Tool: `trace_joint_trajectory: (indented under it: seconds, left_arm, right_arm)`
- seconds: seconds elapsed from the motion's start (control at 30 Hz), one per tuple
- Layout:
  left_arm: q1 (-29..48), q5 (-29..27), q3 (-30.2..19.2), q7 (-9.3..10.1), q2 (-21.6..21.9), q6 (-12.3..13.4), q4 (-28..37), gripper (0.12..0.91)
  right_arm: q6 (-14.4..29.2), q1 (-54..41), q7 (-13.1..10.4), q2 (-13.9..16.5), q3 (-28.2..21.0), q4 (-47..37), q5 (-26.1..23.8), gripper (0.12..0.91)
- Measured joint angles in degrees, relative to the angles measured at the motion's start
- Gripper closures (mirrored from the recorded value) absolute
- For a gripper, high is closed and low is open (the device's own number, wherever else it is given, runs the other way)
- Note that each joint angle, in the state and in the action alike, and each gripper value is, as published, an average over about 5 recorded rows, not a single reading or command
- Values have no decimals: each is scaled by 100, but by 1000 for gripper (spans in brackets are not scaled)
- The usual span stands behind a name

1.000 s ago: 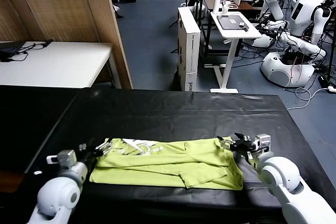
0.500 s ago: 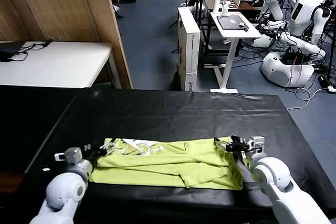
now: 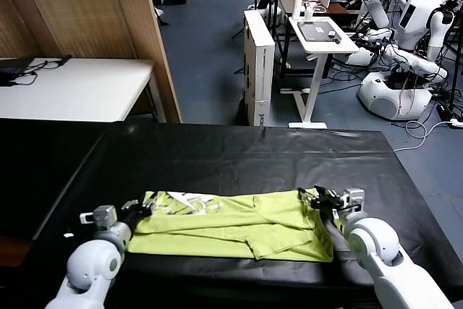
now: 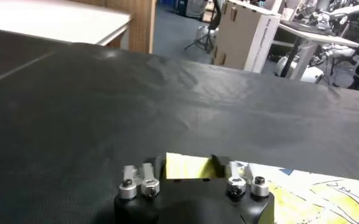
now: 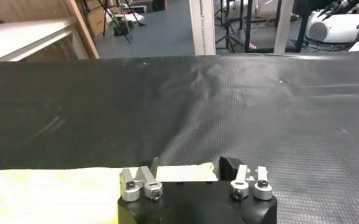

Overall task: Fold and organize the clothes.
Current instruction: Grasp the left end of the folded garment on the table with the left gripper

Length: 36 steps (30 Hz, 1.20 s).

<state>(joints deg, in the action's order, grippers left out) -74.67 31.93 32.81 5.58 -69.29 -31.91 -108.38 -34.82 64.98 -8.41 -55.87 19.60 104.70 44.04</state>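
Observation:
The lime yellow-green T-shirt (image 3: 231, 225) lies folded into a long band on the black table (image 3: 239, 157), with its white print (image 3: 189, 205) near the left end. My left gripper (image 3: 136, 209) is at the shirt's left end, open, and a strip of yellow cloth (image 4: 188, 167) shows between its fingers. My right gripper (image 3: 318, 200) is at the shirt's far right corner, open, with the pale cloth edge (image 5: 182, 173) between its fingers. The shirt lies flat; neither end is lifted.
The table's front edge is close below the shirt. A white side table (image 3: 72, 88) stands at the back left, beside a wooden partition (image 3: 137, 27). A cardboard box (image 3: 260, 63), a small desk (image 3: 322, 34) and other robots (image 3: 405, 41) stand beyond the table.
Both grippers have crept inward onto the shirt's ends, the left one to the right and the right one to the left. The shirt has barely moved.

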Motion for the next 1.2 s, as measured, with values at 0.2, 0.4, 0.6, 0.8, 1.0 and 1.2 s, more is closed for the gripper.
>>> trace_joint_trajectory:
  seconds: [0.2,0.4,0.6,0.8,1.0,1.2]
  left_arm:
    - [-22,-7,4,-15,-20,29,-35,851]
    - [-22,-18,71,-22,-23,89,-43,882]
    - [-82,-7,153,-15,-10,128,-48,882]
    - [-180,-63,173,-24,-19,94,-109,882]
    - [-237,-302,189,0,38,273,-172,631]
    - [-434,22,366,315,328,302,-314,258]
  right_arm:
    - [52,59,-4,-52,32,62,-55,875]
    - [303,70,-175,-128,106,52,-103,880]
    - [386,87,-263,-165,153,19,-117,880]
    - [406,145,-126,-154,186,110,76,876]
    - [803,193,192,-5,309,256,17,639]
    - [1278,357,677,275,490,510,-457,269]
